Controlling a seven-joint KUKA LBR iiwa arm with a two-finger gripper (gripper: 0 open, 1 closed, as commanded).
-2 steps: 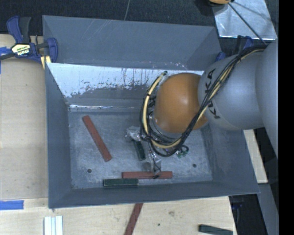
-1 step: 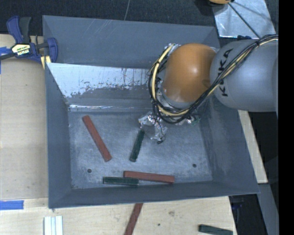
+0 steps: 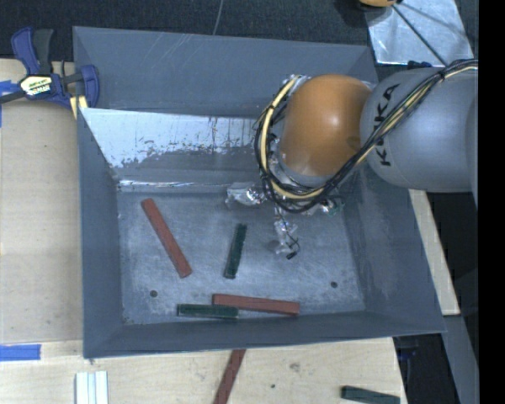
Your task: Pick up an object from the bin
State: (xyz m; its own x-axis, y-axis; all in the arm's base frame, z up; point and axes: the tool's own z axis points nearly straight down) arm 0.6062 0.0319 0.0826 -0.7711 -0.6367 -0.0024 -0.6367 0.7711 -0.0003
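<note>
Camera view, from above. The pincer is down inside the bin, below the arm's orange cover. It stands just toward 3 o'clock from a short dark green stick near the floor's centre, apart from it. Whether the pincer is open or closed cannot be told, and nothing is seen in its hold. A red-brown stick lies aslant at 9 o'clock. A second red-brown stick lies at 6 o'clock along the near wall, partly alongside a second dark green stick. Task status: nothing is lifted; all four sticks rest on the floor. Remaining, by judgement: closing on one stick, most likely the central green one as nearest, then raising it clear.
</note>
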